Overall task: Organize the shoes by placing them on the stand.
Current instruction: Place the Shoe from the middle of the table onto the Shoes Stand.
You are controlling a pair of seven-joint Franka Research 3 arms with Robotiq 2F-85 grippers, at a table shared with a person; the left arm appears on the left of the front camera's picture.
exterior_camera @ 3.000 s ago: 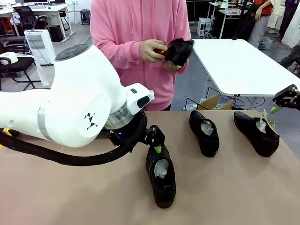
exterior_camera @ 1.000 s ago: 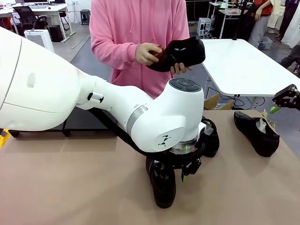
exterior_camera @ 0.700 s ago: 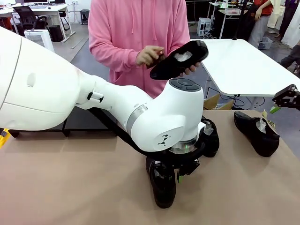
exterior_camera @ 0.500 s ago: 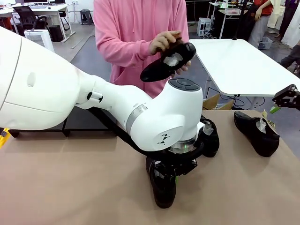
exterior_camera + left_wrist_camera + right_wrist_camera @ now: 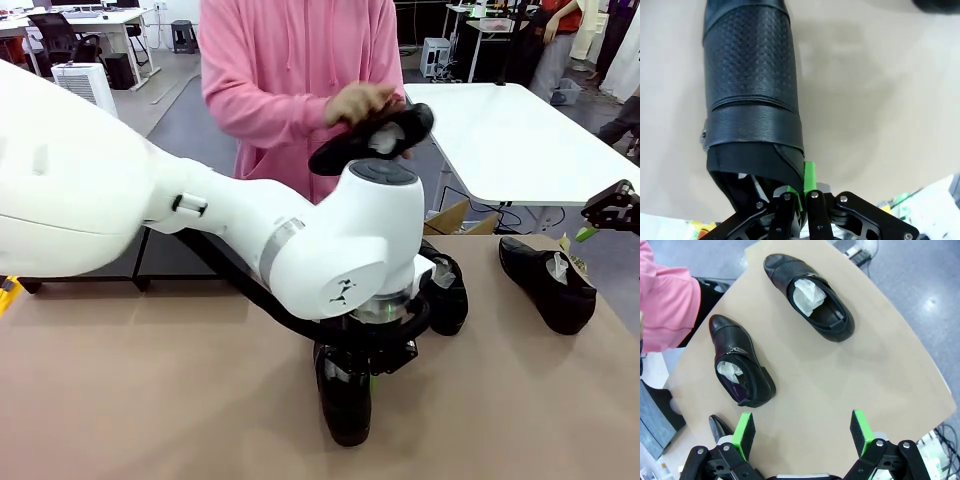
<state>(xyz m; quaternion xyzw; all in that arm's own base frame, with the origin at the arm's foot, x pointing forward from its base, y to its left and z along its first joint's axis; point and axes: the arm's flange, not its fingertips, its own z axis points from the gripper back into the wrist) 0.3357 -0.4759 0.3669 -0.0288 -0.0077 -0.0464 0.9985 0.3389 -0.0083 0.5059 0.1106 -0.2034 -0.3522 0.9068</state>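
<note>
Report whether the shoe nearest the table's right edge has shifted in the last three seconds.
No. The shoe lies at the same spot and angle near the right edge of the table as before.

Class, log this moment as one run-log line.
left gripper: shut on near shoe | right gripper: open over table | person's hand: holds another shoe

Tabletop (image 5: pixel 150 400): tan, matte, directly under the left gripper (image 5: pixel 370 378), spreading out on every side of it.
Pink hoodie (image 5: pixel 280 70): on a person standing beyond the gripper, at the table's far edge.
White table (image 5: pixel 500 140): farther back, beyond the gripper and to its right.
Cardboard box (image 5: pixel 455 218): open, just past the far edge, right of the gripper.
White air unit (image 5: pixel 85 90): far off to the gripper's left, on grey floor.
Office chair (image 5: pixel 55 35): black, far back left.
</note>
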